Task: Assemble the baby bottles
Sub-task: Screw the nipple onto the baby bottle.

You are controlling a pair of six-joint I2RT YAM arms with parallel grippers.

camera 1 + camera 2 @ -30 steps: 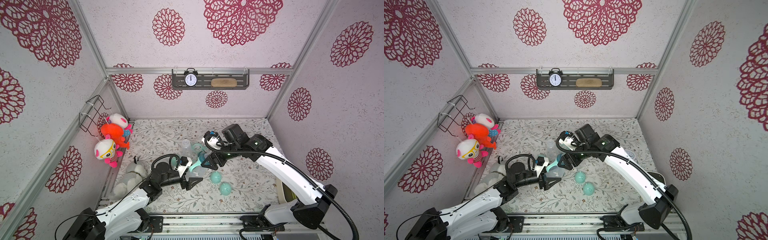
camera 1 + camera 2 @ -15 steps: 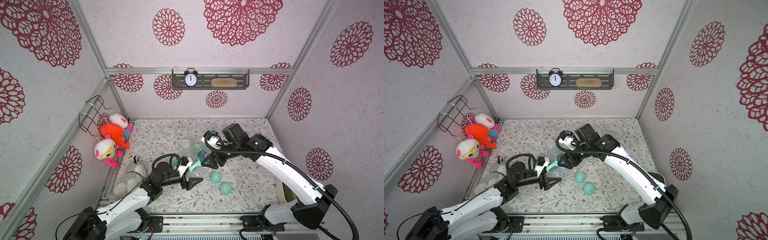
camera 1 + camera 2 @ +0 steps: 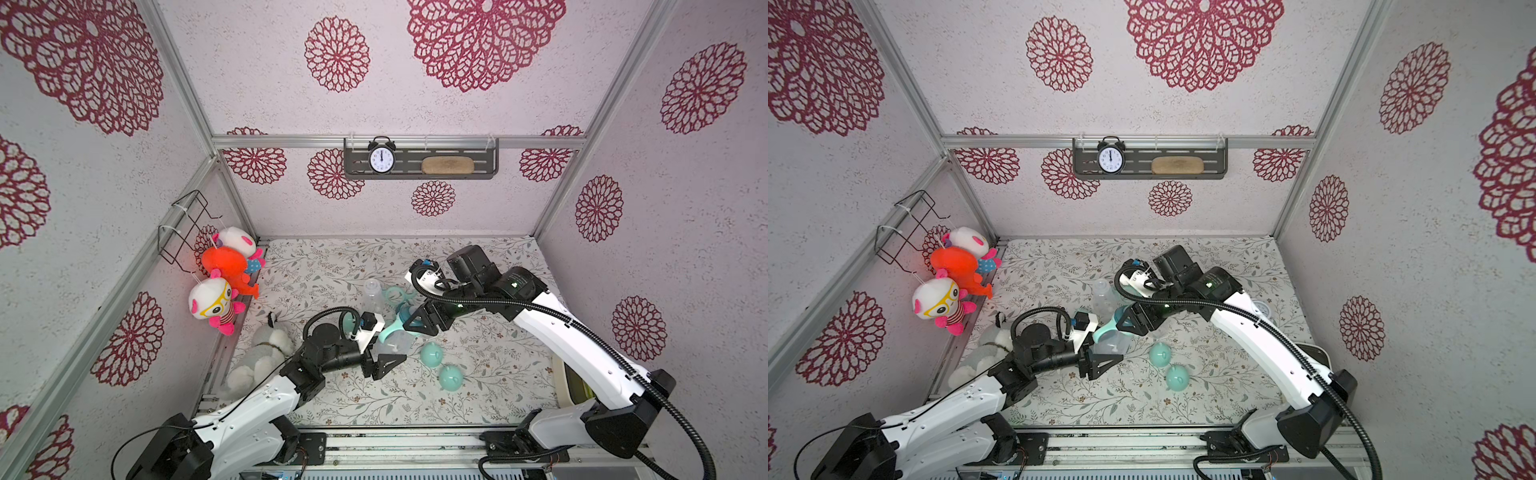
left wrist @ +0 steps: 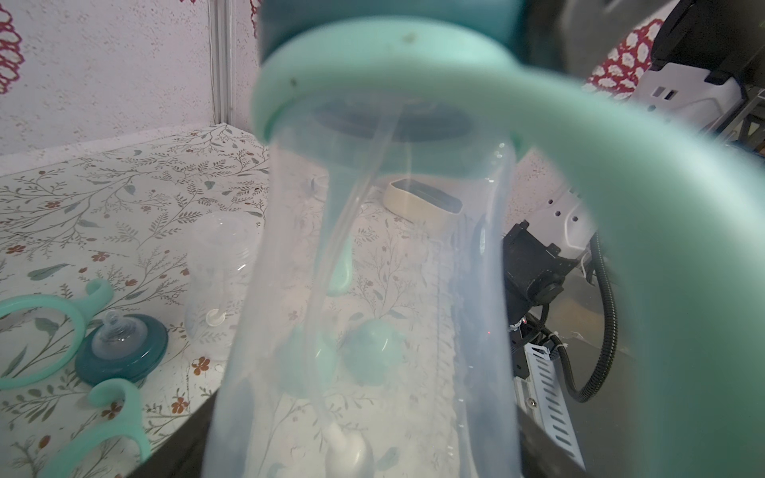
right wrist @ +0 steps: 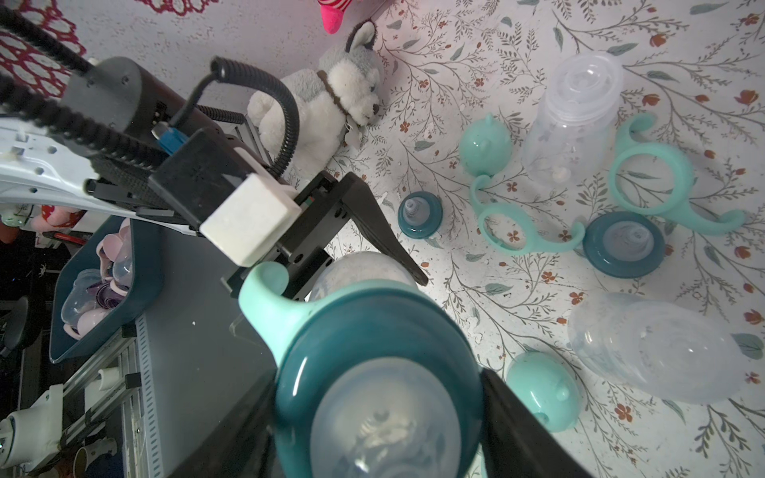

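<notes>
My left gripper [image 3: 390, 347] clenches the clear plastic baby bottle [image 4: 372, 269] mid-body, above the middle of the floral table [image 3: 332, 266]. I judge it light, smooth and a little squeezable. My right gripper [image 3: 412, 321] brackets its dark teal nipple collar [image 5: 372, 331]; whether it grips, I cannot tell.

The walls [image 3: 257, 104] are pale pinkish white with a fine speckle and carry large crimson flower rosettes, and the table mat [image 3: 324, 266] is cream with grey-green leaf sprigs and small red-brown flowers. The bottle [image 4: 372, 269] seen close in the left wrist view is clear, its handled ring [image 4: 372, 62] is mint and its collar [image 5: 372, 323] is dark teal; the dome caps [image 3: 431, 354] on the mat are mint too. The clock [image 3: 381, 159] has a white face in a black case, one plush toy [image 3: 224, 262] is bright orange, and the plush dog [image 5: 331, 95] is white and grey.
</notes>
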